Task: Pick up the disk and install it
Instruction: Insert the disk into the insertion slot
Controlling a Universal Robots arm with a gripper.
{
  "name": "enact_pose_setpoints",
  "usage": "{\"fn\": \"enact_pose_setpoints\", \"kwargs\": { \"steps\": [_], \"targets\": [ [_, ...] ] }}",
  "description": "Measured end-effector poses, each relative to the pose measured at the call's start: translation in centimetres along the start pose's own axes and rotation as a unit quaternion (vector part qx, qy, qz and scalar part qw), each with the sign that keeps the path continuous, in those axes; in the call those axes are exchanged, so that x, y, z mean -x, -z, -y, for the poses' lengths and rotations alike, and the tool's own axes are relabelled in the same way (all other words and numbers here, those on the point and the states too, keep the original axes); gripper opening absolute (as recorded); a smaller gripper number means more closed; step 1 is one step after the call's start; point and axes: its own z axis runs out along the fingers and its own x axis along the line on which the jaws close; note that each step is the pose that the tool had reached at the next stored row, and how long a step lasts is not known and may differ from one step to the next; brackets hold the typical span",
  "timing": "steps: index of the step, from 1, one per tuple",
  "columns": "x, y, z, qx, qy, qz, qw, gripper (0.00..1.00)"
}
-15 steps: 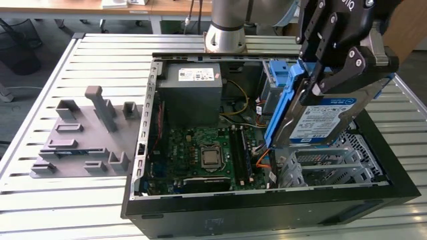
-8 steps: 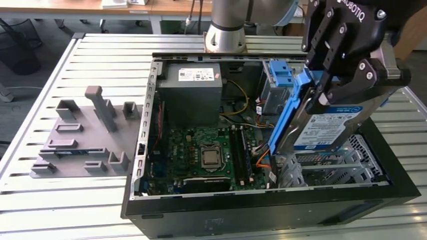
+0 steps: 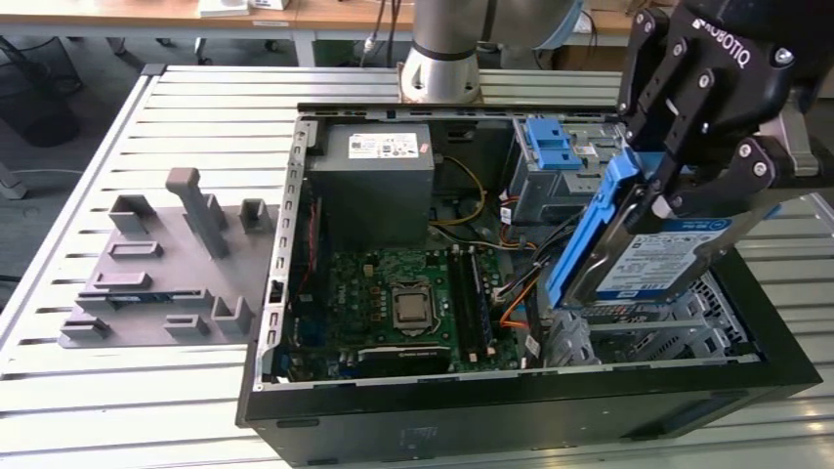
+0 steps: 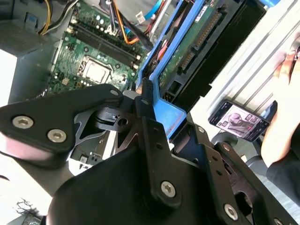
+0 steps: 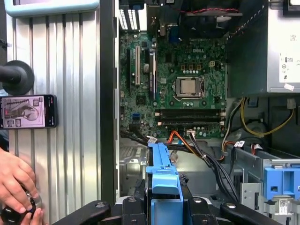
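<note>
The disk [image 3: 667, 262] is a silver drive with a blue-and-white label in a blue carrier bracket [image 3: 593, 230]. It hangs tilted on edge above the right side of the open computer case [image 3: 521, 396]. My gripper [image 3: 655, 195] is shut on the top of it. In the second wrist view the disk's green circuit side [image 4: 192, 42] and the blue bracket [image 4: 165, 111] sit between my black fingers [image 4: 143, 101]. The first wrist view has the bracket [image 5: 164, 180] sticking out from my gripper [image 5: 164, 208] over the case's interior.
Under the disk lies a grey perforated metal bay [image 3: 658, 332]. Behind it stands the grey cage with a blue latch [image 3: 554, 147]. The power supply [image 3: 378, 171], motherboard [image 3: 404, 293] and loose cables [image 5: 206, 150] fill the case. A grey fixture [image 3: 170, 264] lies left. A phone [image 5: 28, 111] and a person's hand [image 5: 16, 183] are beside the case.
</note>
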Motion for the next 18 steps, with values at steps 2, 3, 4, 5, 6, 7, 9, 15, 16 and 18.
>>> {"fn": "enact_pose_setpoints", "kwargs": {
  "steps": [2,3,4,5,6,7,9,15,16,18],
  "targets": [
    [0.07,-0.17,0.79,0.0004,0.0,-0.0001,1.0,0.36],
    [0.08,-0.26,1.17,0.0007,0.0,0.0,1.0,0.36],
    [0.09,-0.38,1.54,0.0015,0.0,0.0,1.0,0.36],
    [0.11,-0.52,1.87,0.0028,0.0,-0.0001,1.0,0.36],
    [0.13,-0.67,2.12,0.0041,0.0,-0.0001,1.0,0.36],
    [0.15,-0.82,2.36,0.0057,0.0,-0.0002,1.0,0.36],
    [0.21,-1.1,2.68,0.0081,0.0,-0.0004,1.0,0.36],
    [0.32,-1.34,3.68,0.0112,0.0,-0.0004,0.9999,0.36],
    [0.31,-1.39,3.67,0.0112,0.0,-0.0004,0.9999,0.36],
    [0.31,-1.5,3.71,0.0112,0.002,-0.0005,0.9999,0.36]
  ]
}}
